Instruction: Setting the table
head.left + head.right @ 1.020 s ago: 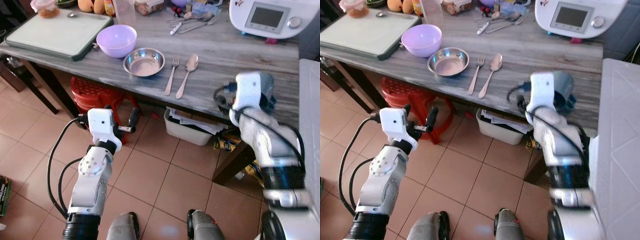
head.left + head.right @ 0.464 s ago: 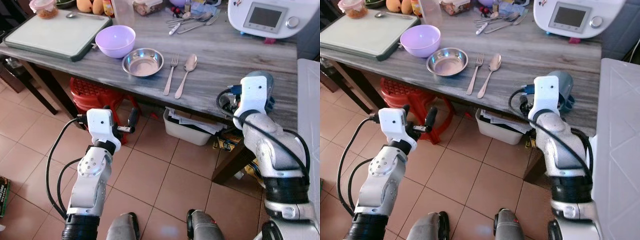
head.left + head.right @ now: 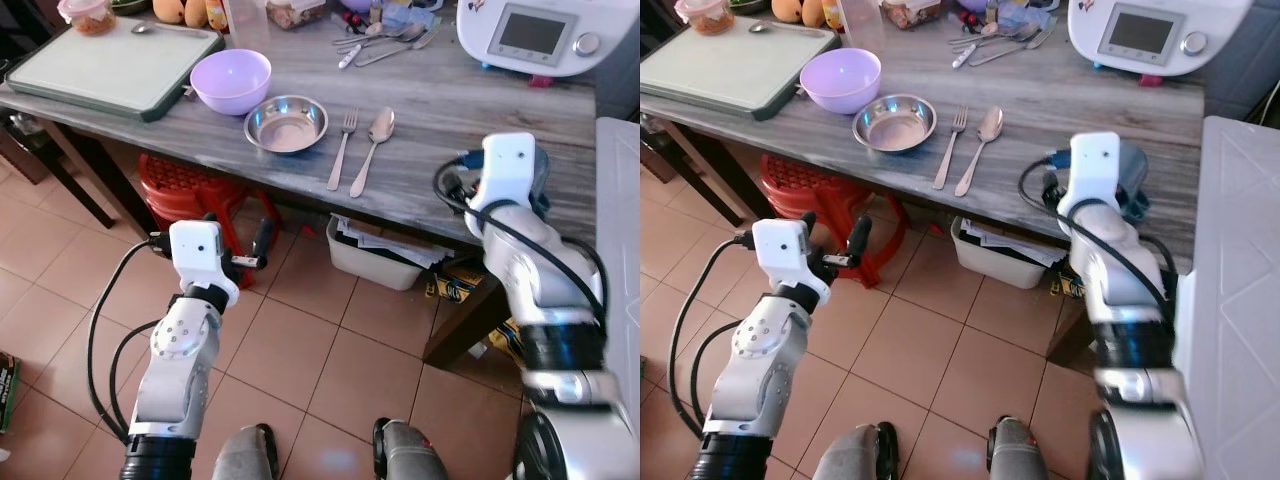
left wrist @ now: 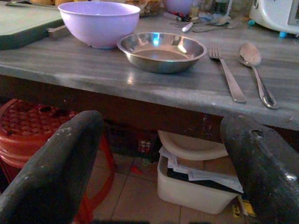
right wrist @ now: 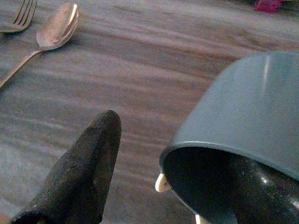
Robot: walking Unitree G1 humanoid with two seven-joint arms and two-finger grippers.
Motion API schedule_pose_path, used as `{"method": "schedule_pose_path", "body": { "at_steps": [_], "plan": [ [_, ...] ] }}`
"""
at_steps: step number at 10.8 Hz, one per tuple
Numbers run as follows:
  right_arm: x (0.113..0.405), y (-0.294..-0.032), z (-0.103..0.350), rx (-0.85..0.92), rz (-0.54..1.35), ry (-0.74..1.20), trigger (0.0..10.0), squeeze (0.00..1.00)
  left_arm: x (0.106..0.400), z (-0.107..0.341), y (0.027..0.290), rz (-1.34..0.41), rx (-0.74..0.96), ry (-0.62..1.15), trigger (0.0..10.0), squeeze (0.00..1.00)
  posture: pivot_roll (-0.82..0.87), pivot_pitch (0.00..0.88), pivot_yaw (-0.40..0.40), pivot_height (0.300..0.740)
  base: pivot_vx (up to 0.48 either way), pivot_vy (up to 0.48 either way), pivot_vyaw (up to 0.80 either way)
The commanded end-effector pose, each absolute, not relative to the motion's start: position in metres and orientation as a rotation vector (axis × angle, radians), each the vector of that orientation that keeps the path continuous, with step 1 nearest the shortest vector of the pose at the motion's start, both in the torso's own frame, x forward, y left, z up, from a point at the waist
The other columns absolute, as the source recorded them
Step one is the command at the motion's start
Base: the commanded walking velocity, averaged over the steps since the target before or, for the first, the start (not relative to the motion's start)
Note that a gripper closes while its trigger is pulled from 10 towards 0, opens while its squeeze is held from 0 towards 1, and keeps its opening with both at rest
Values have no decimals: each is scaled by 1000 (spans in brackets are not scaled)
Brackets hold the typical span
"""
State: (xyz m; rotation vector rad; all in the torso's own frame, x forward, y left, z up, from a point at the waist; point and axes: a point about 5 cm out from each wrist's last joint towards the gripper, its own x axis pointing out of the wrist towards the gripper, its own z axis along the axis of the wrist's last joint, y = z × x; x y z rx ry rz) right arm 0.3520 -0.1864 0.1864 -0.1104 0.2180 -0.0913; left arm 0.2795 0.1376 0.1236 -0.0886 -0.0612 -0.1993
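A grey-blue cup [image 5: 247,107] sits tilted, mouth down, over the front right part of the grey wooden table [image 3: 440,110]. My right gripper [image 5: 168,120] is at it. One black finger [image 5: 88,172] stands apart from the cup's rim, and the other is hidden by the cup. In the eye views the cup [image 3: 541,175] peeks out behind my right wrist [image 3: 505,165]. A steel bowl [image 3: 287,123], fork [image 3: 343,150] and spoon [image 3: 373,148] lie in a row. My left gripper [image 3: 238,238] is open and empty, in front of the table's front edge.
A purple bowl [image 3: 232,80] and a green cutting board [image 3: 115,65] are at the left. A white appliance [image 3: 530,35] and loose cutlery [image 3: 385,45] are at the back. Under the table are a red stool [image 3: 190,185] and a white bin [image 3: 385,255]. A white surface [image 3: 620,250] borders the right.
My right wrist has risen and moved a little further over the table at the cup. The left arm has drifted slightly left. The tableware has not moved.
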Motion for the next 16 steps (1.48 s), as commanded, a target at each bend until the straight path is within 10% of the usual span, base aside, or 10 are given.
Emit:
{"method": "schedule_pose_path", "body": {
  "at_steps": [1,11,16],
  "plan": [
    [356,-182,190,-103,-77,196,10000,0,277,123,142,-193,-74,-51,10000,0,-32,196,63,740,0,0,0],
    [386,-196,206,-80,-185,86,10000,0,275,125,140,-195,-78,-47,10000,0,-17,209,63,740,0,0,0],
    [395,-199,230,226,-184,-1,10000,0,277,126,139,-193,-79,-53,10000,0,-20,198,61,740,0,0,0]
  ]
}}
